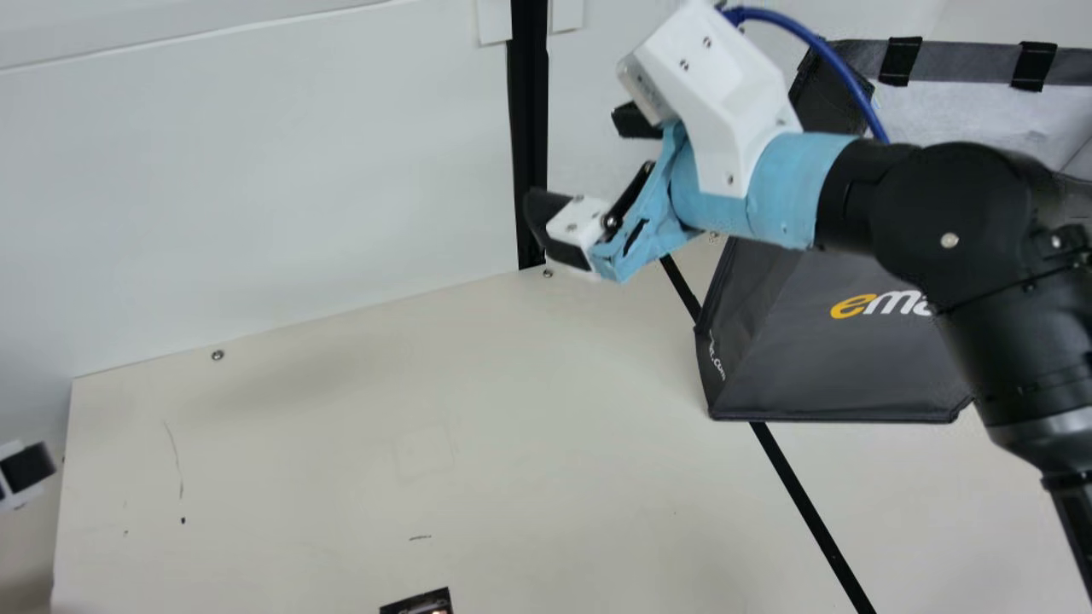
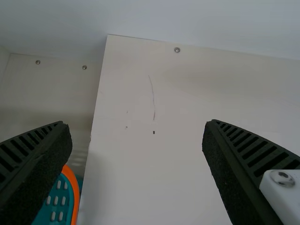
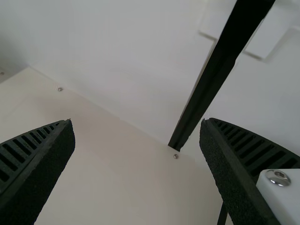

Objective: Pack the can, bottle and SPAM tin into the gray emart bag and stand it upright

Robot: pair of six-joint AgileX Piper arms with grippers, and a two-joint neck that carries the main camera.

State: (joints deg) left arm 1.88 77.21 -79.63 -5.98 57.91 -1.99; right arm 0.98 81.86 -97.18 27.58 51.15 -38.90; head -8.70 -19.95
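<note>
Holding right gripper [image 1: 584,166] spread wide before the wall [image 1: 256,188], with its arm [image 1: 990,222] across part of the bag [image 1: 793,367], upright on the table [image 1: 341,443]. Holding left gripper [image 1: 27,469] spread wide too, at the main view's left edge. Seeing a dark item [image 1: 420,604] at that view's bottom edge, too cropped to name.

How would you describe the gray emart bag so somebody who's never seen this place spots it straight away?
Face the cream table and find the thin black line slanting across it. Over that line, partly behind my right arm, sits the gray emart bag. Unlike the jointed arm in front, it has flat, dark panels with yellow-and-white lettering.
</note>
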